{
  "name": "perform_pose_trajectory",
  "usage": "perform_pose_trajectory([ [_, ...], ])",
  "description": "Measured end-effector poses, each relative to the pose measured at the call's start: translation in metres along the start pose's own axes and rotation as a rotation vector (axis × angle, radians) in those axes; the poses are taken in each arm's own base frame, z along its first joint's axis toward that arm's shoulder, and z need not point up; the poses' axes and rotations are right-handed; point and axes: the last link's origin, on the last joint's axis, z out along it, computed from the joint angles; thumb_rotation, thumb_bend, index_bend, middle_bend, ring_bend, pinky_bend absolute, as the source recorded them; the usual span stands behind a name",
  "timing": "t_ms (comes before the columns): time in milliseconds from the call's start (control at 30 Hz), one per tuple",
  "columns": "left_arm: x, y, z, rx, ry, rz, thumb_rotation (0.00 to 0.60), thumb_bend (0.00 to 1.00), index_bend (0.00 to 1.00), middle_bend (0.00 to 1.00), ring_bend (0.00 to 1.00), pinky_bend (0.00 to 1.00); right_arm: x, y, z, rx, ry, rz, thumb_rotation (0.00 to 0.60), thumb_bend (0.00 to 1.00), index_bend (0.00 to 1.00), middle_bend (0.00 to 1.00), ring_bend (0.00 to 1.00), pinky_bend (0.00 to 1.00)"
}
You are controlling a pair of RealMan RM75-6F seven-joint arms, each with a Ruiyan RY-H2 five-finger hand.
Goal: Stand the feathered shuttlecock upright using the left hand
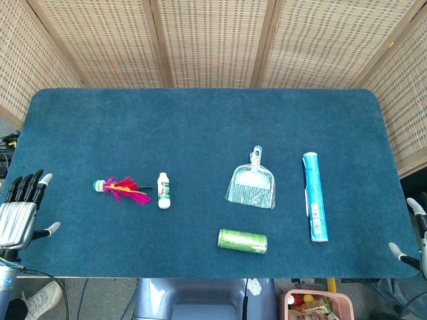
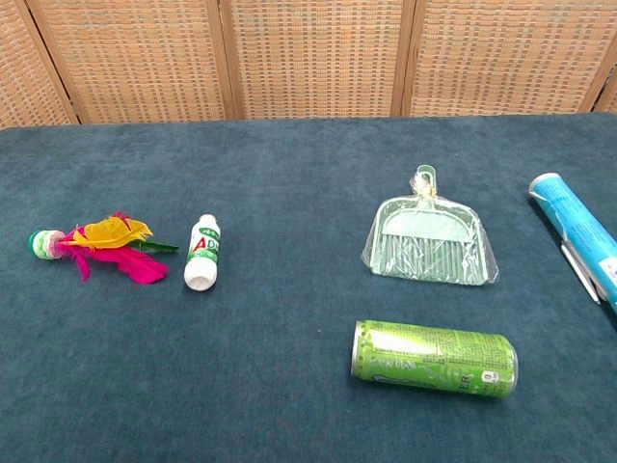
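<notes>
We see the shuttlecock lying on its side on the blue table, base pointing toward our left edge and its pink and yellow feathers fanned toward a small white bottle just beside their tips. That closeness is the main risk as we judge it: a reach that comes in wide could knock the bottle and set it rolling, and closing on the feathers rather than the round base would likely crush or bend them and leave nothing firm to tip up. The base is small and the cloth is soft, so even once raised the shuttlecock might topple if let go at a tilt. Our left hand hangs off the table's left edge, well apart from the shuttlecock, fingers spread and extended, holding and touching nothing. Of our right hand only a little shows at the right edge, and we cannot tell how it is set.
</notes>
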Motion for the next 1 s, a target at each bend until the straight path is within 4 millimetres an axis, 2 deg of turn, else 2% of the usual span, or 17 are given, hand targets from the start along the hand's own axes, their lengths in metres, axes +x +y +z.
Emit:
perform_pose_trajectory([
  [167,-0.003,0.001,0.006,-0.009,-0.009,0.004,0.6,0.0,0.0,0.0,0.0,0.0,0.001,0.0,0.0,0.001,0.001,0.006,0.6,0.0,0.0,0.0,0.0,0.0],
  [367,-0.012,0.009,0.027,-0.047,-0.005,-0.004,0.6,0.0,0.01,0.0,0.0,0.0,0.001,0.001,0.0,-0.002,0.0,0.013,0.6,0.0,0.0,0.0,0.0,0.0],
  [467,-0.019,0.019,0.042,-0.092,-0.032,-0.03,0.6,0.04,0.13,0.0,0.0,0.0,0.001,0.002,0.001,-0.004,-0.004,0.015,0.6,0.0,0.0,0.0,0.0,0.0],
  [533,-0.025,0.03,0.057,-0.137,-0.058,-0.032,0.6,0.09,0.23,0.0,0.0,0.0,0.0,0.002,0.002,-0.009,-0.01,0.015,0.6,0.0,0.0,0.0,0.0,0.0],
  [800,-0.06,0.089,0.114,-0.303,-0.18,-0.003,0.6,0.21,0.33,0.0,0.0,0.0,-0.003,0.006,0.006,-0.028,-0.027,0.011,0.6,0.0,0.0,0.0,0.0,0.0],
  [900,-0.068,0.107,0.128,-0.333,-0.186,0.024,0.6,0.23,0.34,0.0,0.0,0.0,-0.004,0.006,0.007,-0.03,-0.03,0.012,0.6,0.0,0.0,0.0,0.0,0.0],
  [1000,-0.071,0.116,0.134,-0.342,-0.185,0.03,0.6,0.27,0.39,0.0,0.0,0.0,-0.005,0.006,0.007,-0.03,-0.033,0.012,0.6,0.0,0.0,0.0,0.0,0.0],
])
